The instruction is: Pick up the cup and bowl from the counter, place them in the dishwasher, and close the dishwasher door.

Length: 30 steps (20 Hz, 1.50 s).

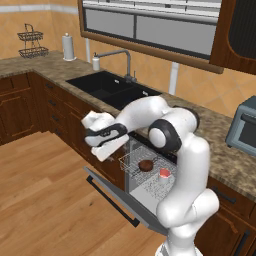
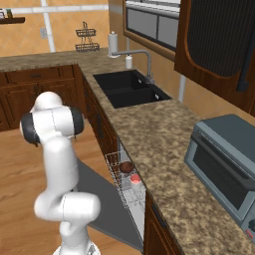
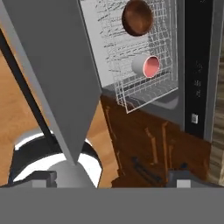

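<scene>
Bowl (image 1: 146, 165) and cup (image 1: 164, 174) both sitting in white wire rack (image 1: 131, 162) of dishwasher (image 3: 197, 65), rack pulled out over open dishwasher door (image 1: 120, 197). Bowl dark reddish-brown, cup just beside it with red inside showing. None of either on table (image 2: 164, 149). Door only partly open, slanting well up from flat, dark bar handle (image 1: 112, 201) along its outer edge. Loading part judged done; door closing left.

Claw (image 3: 116, 177) sits high above door, looking down at door and rack. Two dark tips at bottom of hand view, wide apart with nothing between them, so spread and empty. In left base view hand (image 1: 102, 134) hovers above outer part of door, well apart from bowl and cup.

Risks, as judgement: rack sticks out past dishwasher mouth, so swinging door up could jam against rack or knock cup over. Push from poor angle could slip off door edge or handle. Elbow close to table front, could clip it on upward swing. Door may stop short of latching if push ends early.

View differences: hand view gives rack wires, cup's red interior, black control strip (image 3: 197, 52) and door's inner face (image 3: 52, 70) close up. Left base view gives hand height over door and handle. Right base view gives toaster oven (image 2: 224, 164), sink (image 2: 130, 88) and table run, bowl (image 2: 126, 167) and cup (image 2: 135, 179) small below table edge.
</scene>
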Available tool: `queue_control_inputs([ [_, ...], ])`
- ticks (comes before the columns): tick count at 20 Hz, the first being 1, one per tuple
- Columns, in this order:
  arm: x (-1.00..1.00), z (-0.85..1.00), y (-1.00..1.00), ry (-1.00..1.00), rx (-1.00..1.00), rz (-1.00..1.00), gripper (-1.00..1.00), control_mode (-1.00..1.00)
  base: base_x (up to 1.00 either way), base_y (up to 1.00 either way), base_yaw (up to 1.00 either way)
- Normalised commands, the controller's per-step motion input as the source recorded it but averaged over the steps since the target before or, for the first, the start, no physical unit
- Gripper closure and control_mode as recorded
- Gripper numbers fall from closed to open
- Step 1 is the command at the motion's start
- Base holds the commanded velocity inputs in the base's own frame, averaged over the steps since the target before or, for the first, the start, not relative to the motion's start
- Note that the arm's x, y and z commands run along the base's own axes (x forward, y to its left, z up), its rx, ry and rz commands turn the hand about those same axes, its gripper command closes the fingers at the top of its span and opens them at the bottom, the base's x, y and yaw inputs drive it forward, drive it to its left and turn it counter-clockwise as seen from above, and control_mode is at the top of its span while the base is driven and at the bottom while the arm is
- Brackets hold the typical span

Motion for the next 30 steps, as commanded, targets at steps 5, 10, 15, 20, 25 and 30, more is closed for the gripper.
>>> queue_control_inputs([
  [5,-0.50,0.02,1.00,-0.09,-0.59,0.00,-1.00,-1.00,0.00,0.00,0.00],
  [10,-0.48,-0.39,0.99,-0.19,-0.56,0.00,-1.00,-1.00,0.00,0.00,0.00],
  [15,-0.30,-0.87,0.59,-0.33,-0.44,0.00,-1.00,-1.00,0.00,0.00,0.00],
  [20,0.00,-1.00,0.32,-0.29,-0.30,0.00,-1.00,-1.00,0.00,0.00,0.00],
  [25,0.45,-1.00,0.12,0.00,-0.21,0.00,-1.00,-1.00,0.00,0.00,0.00],
  [30,0.81,-1.00,0.00,0.22,-0.04,0.03,-1.00,-1.00,0.00,0.00,0.00],
])
